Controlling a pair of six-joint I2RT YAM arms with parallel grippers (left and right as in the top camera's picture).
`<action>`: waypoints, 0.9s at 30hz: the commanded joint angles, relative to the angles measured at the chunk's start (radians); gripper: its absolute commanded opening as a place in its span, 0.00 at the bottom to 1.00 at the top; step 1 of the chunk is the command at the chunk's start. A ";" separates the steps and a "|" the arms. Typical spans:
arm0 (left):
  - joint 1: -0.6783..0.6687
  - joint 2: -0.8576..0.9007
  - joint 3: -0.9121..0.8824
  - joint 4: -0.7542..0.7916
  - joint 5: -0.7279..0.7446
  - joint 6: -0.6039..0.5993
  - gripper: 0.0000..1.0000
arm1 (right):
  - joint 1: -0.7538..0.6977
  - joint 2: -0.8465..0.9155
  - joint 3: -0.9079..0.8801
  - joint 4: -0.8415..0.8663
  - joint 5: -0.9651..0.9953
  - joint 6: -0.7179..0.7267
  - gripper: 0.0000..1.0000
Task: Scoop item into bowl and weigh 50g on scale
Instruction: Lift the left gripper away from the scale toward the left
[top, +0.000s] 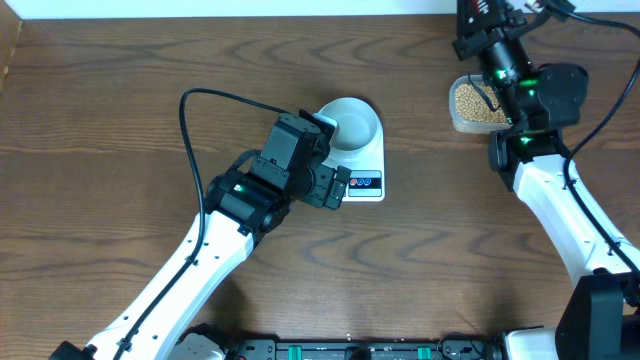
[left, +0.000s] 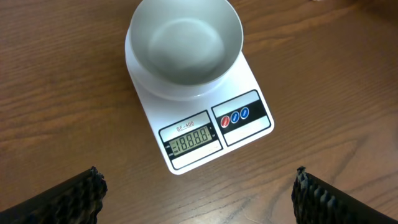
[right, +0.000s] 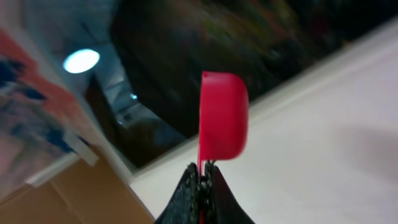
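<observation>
Scoop (right: 222, 124) tight in right hand (right: 204, 169)

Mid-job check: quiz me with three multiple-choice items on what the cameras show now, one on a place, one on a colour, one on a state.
1. Where does the small round pale blue-white bowl stand?
A. On the flat white rectangular digital scale
B. Inside a clear plastic container
C. Directly on the wooden table

2. What colour is the plastic scoop pinched in the right gripper?
A. Blue
B. Red
C. Green

3. What state is the bowl in?
A. Empty
B. Half full of beans
C. Tipped on its side

Answers:
1 A, the left wrist view shows the bowl sitting on the scale's platform beside the display.
2 B, the right wrist view shows a red scoop rising from the shut fingertips.
3 A, the bowl is upright and its inside is bare.
</observation>
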 joint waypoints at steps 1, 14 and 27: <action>0.005 -0.006 0.008 -0.002 0.002 -0.004 0.98 | 0.004 -0.014 0.020 0.056 -0.022 0.065 0.01; 0.005 -0.006 0.008 -0.002 0.002 -0.004 0.98 | -0.005 -0.014 0.020 0.171 -0.011 0.175 0.01; 0.055 -0.019 0.008 -0.041 0.216 0.161 0.98 | -0.005 -0.014 0.019 -0.358 -0.138 -0.048 0.01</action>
